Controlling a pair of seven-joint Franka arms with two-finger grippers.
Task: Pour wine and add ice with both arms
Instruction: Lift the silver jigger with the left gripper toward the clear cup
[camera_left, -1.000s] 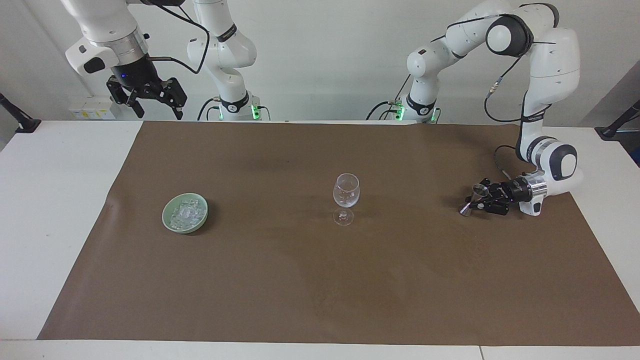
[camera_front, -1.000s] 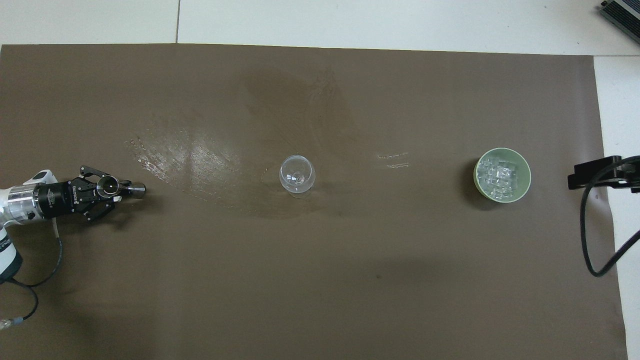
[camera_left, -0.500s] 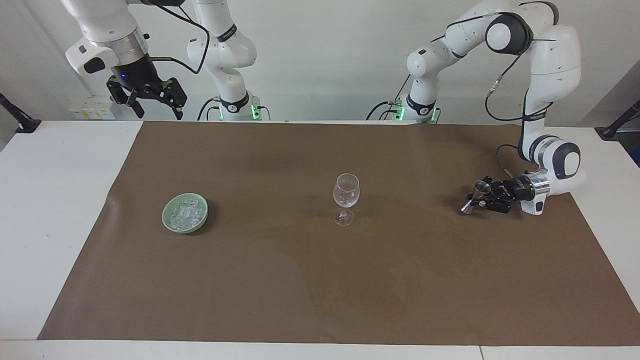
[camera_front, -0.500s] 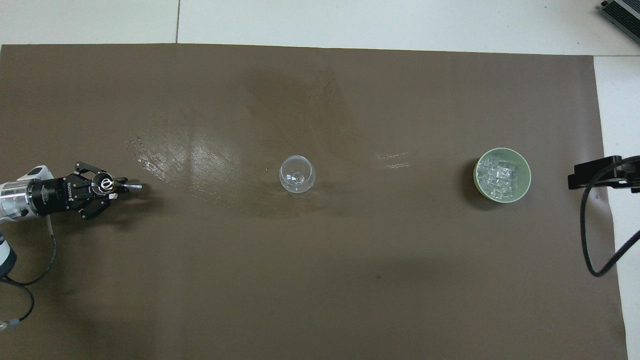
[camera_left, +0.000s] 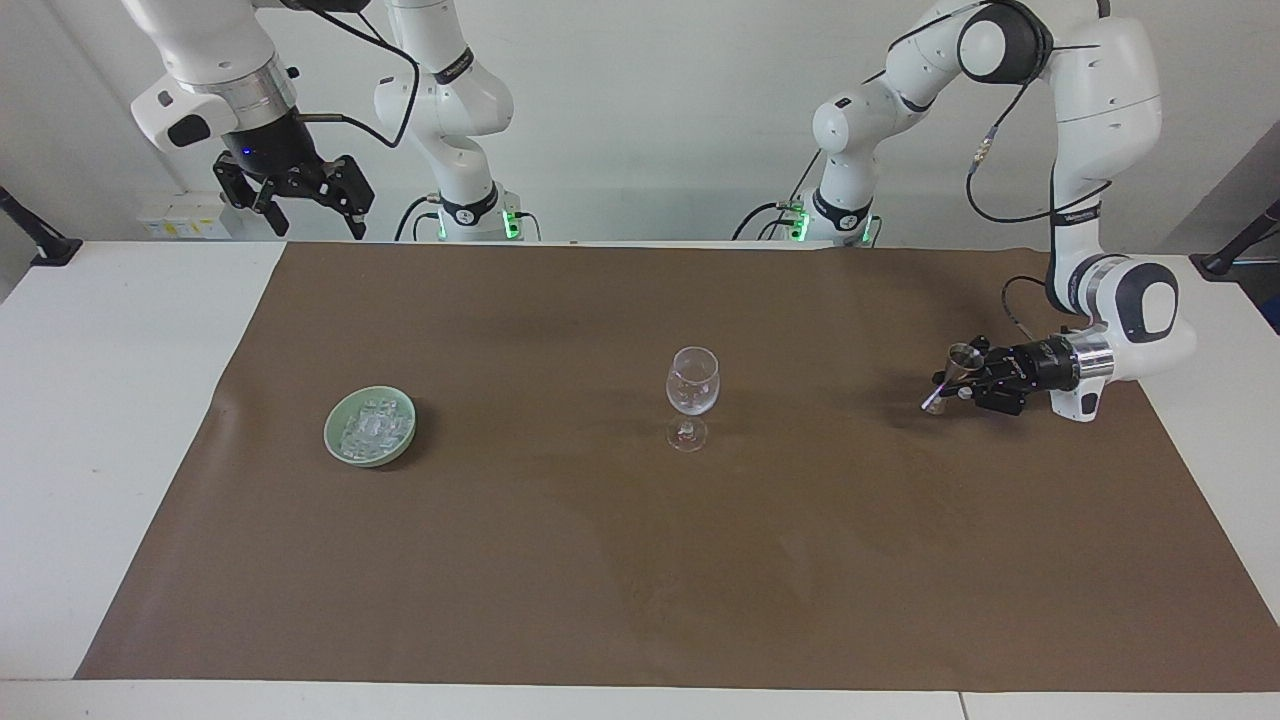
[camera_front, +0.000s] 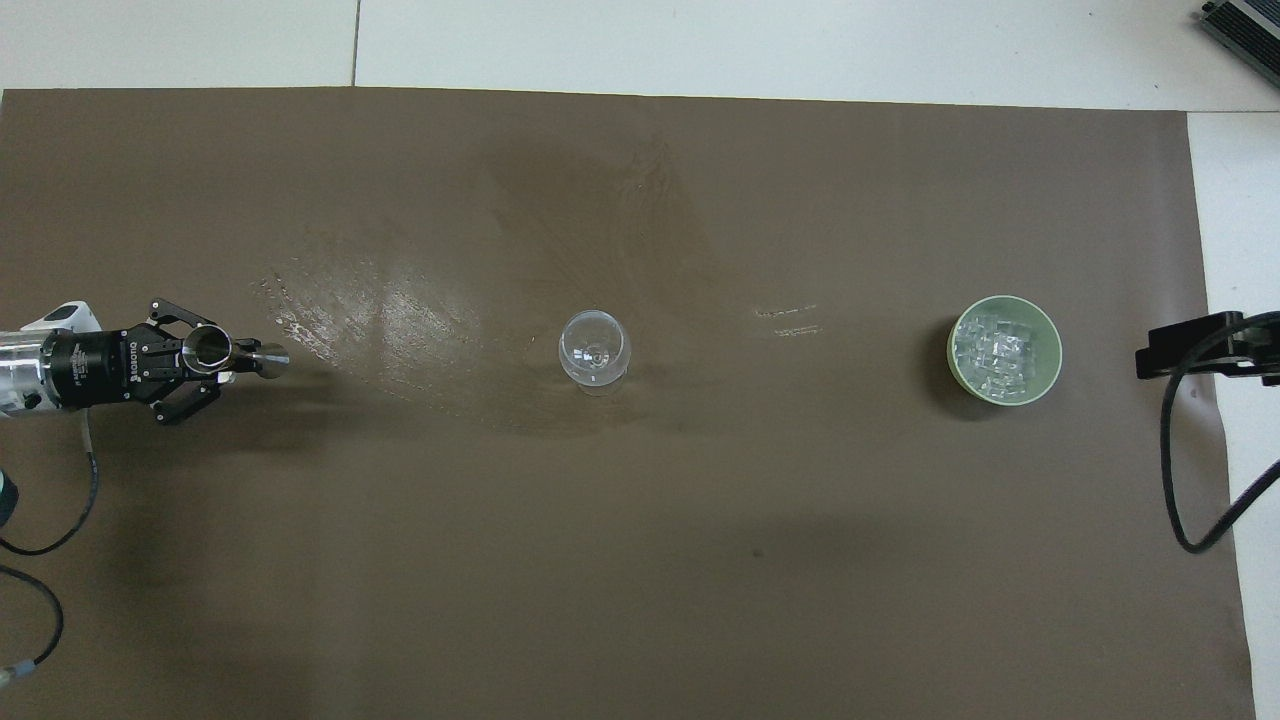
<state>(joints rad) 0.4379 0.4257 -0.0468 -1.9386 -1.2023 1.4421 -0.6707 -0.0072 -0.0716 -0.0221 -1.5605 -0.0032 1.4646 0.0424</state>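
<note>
The ice (camera_left: 371, 428) lies heaped in a pale green bowl (camera_left: 340, 449) toward the right arm's end of the table, on a brown paper sheet (camera_left: 640, 560). A clear stemmed glass (camera_left: 691, 395) stands upright near the middle of the sheet, well apart from the bowl.

The sheet covers most of a white table (camera_left: 110, 400); a glossy smear shows on it in the overhead view, between the glass and the left arm's end. A plain white wall rises at the robots' end of the table.

The left gripper (camera_left: 957, 383) is clamped on a small metal jigger (camera_left: 950, 377), tilted, over the sheet at the left arm's end. The right gripper (camera_left: 305, 207), jaws spread and holding nothing, hangs high over the sheet at the right arm's end, waiting.

Compared with a second ago, the left gripper has lifted the jigger clear of the sheet. Bowl, glass and right gripper are unchanged.
</note>
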